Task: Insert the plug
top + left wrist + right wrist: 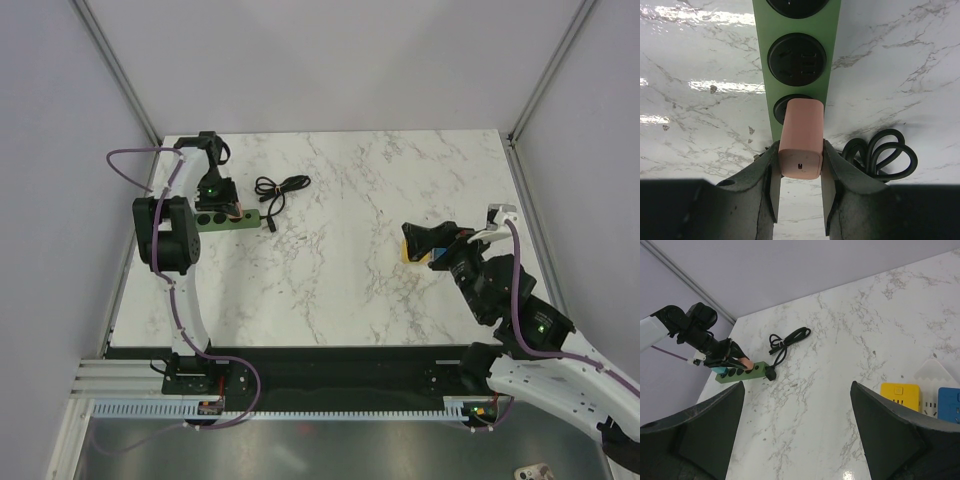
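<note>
Left end effector [800,170] pinches the pink plug [800,142] at the green power strip's [797,25] cable-end socket; seating apparently partial. Right end effector [797,405] spread wide.

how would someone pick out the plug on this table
On the marble table's far left lies a green power strip. At its end socket by the coiled black cable, the left gripper holds the plug: a small pink rounded block, unlike the yellow block and blue block at the right.
</note>
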Robot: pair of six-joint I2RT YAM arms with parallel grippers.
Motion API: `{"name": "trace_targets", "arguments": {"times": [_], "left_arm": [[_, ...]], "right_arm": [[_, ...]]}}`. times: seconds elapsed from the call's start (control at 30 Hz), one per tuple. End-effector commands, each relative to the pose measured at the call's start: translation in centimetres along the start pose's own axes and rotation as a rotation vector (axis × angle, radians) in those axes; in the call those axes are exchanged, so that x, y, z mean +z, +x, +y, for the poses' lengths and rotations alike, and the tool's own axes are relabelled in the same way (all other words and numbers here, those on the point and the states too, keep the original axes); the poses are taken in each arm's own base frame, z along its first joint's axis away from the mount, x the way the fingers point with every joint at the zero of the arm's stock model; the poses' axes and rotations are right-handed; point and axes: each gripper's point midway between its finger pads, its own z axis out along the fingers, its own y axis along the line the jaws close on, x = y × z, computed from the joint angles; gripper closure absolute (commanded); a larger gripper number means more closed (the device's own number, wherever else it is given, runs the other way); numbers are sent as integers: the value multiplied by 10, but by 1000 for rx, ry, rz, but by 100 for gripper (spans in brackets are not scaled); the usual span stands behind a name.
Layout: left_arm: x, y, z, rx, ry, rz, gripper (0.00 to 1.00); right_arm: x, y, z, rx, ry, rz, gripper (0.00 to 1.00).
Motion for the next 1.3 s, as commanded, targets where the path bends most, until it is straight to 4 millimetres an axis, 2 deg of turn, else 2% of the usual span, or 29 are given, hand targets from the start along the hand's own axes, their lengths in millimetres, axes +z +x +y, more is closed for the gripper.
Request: {"name": "trace_targets", "arguments": {"times": [0.0,0.4,0.53,0.63,0.73,0.77,0.83,0.87,1.0,1.13,1.27], "left_arm": [[69,14,66,54,-314,13,98],[69,19,61,63,-309,79,98],[53,17,54,92,-273,63,98],[31,16,42,99,-196,46,92],[5,13,26,123,-104,20,79],[-5,13,21,133,-77,17,70],[-19,13,16,147,-37,2,61],[-25,13,14,154,-23,-3,49],[-44,18,8,200,35,11,32],[-63,24,3,274,95,13,27],[-92,18,6,309,163,-50,25]], "right_arm": [[-8,-21,2,39,0,-42,6],[-17,-36,-4,31,17,-79,5],[-21,-41,-5,34,14,-89,5],[-24,-44,-5,45,7,-94,5],[-25,-43,-3,46,-3,-85,5],[-24,-41,-1,47,-11,-73,5],[-24,-39,1,49,-18,-63,5],[-23,-39,2,53,-19,-60,5],[-23,-37,2,57,-13,-49,6],[-22,-36,3,42,-19,-40,6],[-23,-38,4,33,-13,-34,6]]}}
